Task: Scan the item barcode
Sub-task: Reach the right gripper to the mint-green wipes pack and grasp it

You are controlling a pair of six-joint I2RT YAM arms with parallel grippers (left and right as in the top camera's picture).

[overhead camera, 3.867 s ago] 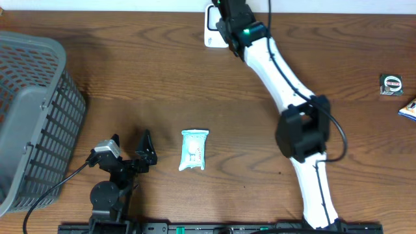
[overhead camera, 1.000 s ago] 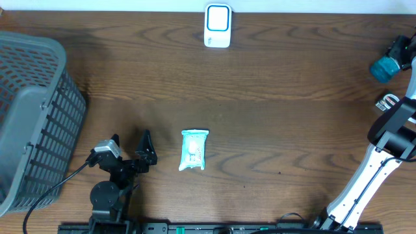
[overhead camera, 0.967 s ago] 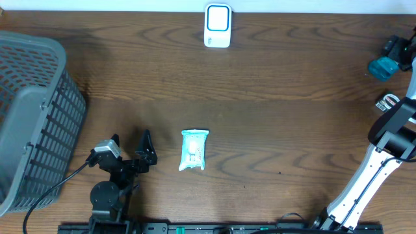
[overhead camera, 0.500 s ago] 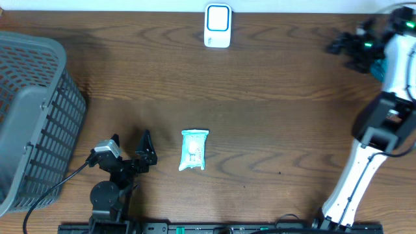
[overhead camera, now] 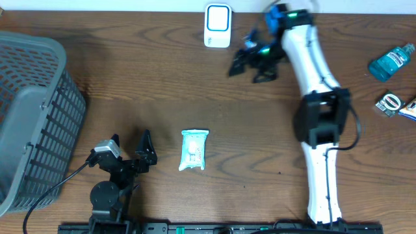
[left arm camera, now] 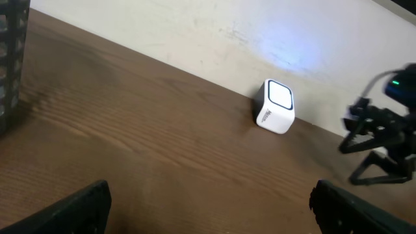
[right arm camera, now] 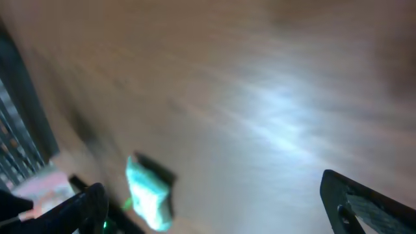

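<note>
Jaws spread wide and empty, the right end effector (overhead camera: 247, 70) hangs just beside the white scanner (overhead camera: 218, 26). The teal pouch (overhead camera: 194, 149) lies well apart from the scanner on the wooden surface (overhead camera: 162, 84), the left end effector (overhead camera: 130, 139) equally wide open and empty.

No legible text, brand or number in any view.
- Packet (overhead camera: 194, 150), lower centre of the overhead view: pale print on its face, too small to read.
- Scanner (overhead camera: 218, 25), top centre: lit white window, blank; faint marks on its side in the left wrist view (left arm camera: 266, 117), unreadable.
- Blue bottle (overhead camera: 390, 62), upper right: label too small to read.
</note>
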